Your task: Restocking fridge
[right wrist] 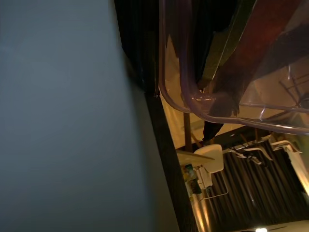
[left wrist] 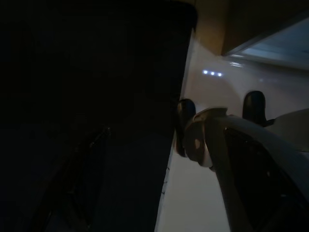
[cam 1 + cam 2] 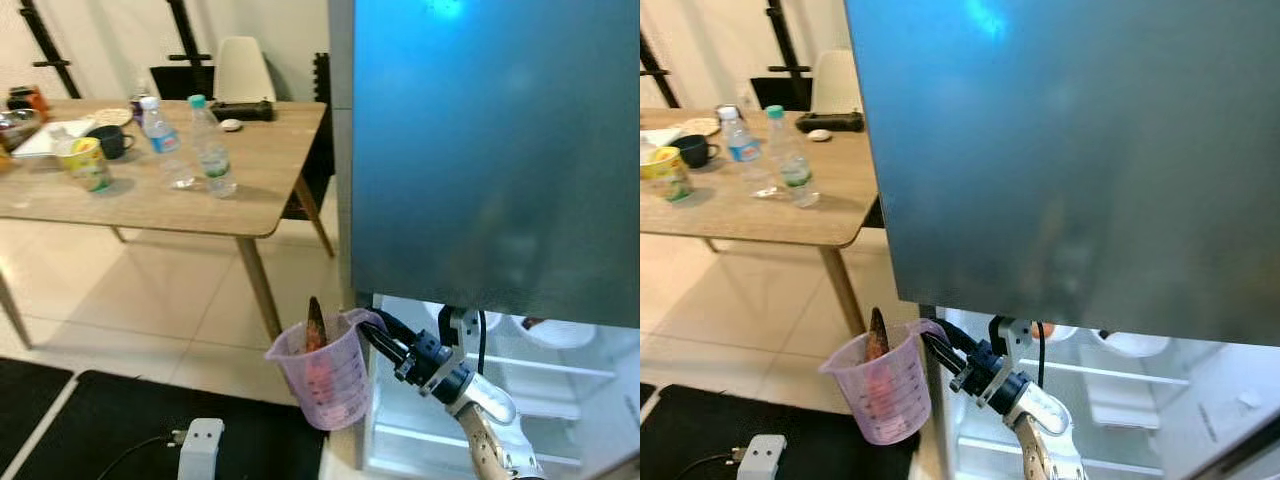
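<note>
My right gripper point(image 3: 372, 332) is shut on the handle of a clear pinkish measuring jug point(image 3: 325, 385), held upright just left of the fridge's open lower compartment point(image 3: 560, 375). Inside the jug stands one long reddish item with a dark pointed tip. In the right wrist view the jug's rim point(image 1: 231, 112) lies close against the blue-grey fridge door point(image 1: 63, 116). That door point(image 3: 490, 150) hangs above the lit shelves. My left gripper point(image 2: 219, 118) hangs idle in the dark, its fingers apart.
White bowls point(image 3: 555, 332) sit on the upper fridge shelf. At the left, a wooden table point(image 3: 150, 205) carries two water bottles point(image 3: 212, 150), a yellow cup point(image 3: 87, 163) and a dark mug point(image 3: 110, 142). A black mat point(image 3: 120, 420) with a white device point(image 3: 200, 445) lies below.
</note>
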Tool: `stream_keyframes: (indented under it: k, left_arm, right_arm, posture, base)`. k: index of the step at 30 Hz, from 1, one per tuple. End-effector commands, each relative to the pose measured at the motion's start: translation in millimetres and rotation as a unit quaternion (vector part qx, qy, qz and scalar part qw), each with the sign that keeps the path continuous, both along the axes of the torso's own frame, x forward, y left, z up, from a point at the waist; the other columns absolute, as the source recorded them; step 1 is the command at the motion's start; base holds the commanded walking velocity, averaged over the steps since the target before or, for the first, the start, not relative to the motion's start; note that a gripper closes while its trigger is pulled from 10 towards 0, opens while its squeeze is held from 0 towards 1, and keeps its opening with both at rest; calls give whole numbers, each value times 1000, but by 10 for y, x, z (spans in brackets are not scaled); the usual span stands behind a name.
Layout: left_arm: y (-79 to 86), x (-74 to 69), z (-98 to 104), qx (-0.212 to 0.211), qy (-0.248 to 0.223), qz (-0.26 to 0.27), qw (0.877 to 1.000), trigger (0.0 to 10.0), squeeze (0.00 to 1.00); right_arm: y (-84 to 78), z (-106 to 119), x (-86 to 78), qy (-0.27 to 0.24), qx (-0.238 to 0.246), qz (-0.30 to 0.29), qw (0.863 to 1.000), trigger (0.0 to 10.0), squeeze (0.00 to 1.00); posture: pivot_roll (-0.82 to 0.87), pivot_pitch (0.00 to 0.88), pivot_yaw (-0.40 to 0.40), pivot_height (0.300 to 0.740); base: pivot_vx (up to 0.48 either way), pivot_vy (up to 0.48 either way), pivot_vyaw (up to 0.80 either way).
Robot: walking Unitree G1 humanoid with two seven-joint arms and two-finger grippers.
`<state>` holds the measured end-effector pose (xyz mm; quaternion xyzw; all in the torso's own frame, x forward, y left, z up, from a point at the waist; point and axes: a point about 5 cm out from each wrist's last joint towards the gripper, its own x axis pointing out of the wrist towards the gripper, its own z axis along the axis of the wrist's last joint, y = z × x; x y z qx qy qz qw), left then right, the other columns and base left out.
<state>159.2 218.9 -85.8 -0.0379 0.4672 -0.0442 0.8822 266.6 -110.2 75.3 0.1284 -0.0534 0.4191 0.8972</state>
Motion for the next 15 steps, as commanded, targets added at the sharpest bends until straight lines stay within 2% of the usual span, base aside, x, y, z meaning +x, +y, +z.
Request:
stream_keyframes:
  k: [1,6,12,14,15]
  left_arm:
    - [-10,-26,-14,-2,8,-4,1000,10000,0]
    - [7,-22,-8,-1,7,-6,1000,10000,0]
    - [8,-20,-6,-2,7,-9,1000,10000,0]
    - [-14,-24,-11,-6,9,-15,1000,10000,0]
    - [-22,-26,-13,-6,9,-16,1000,10000,0]
  right_arm:
    - [19,50,-39,-5,27,21,999,10000,0]
    - [34,72,-160,-7,46,70,996,10000,0]
    - [21,66,-226,-4,42,92,995,10000,0]
    - [-67,56,-360,3,37,129,991,10000,0]
    - [-92,57,-375,3,37,130,991,10000,0]
  posture:
    - [-53,32,65,740]
    - [-50,27,68,740]
    - [-50,27,69,740]
    - [-57,29,70,740]
    - [-57,29,70,740]
  base:
    - [0,0,0]
    - [0,0,0]
    - [0,0,0]
    - [0,0,0]
    - [0,0,0]
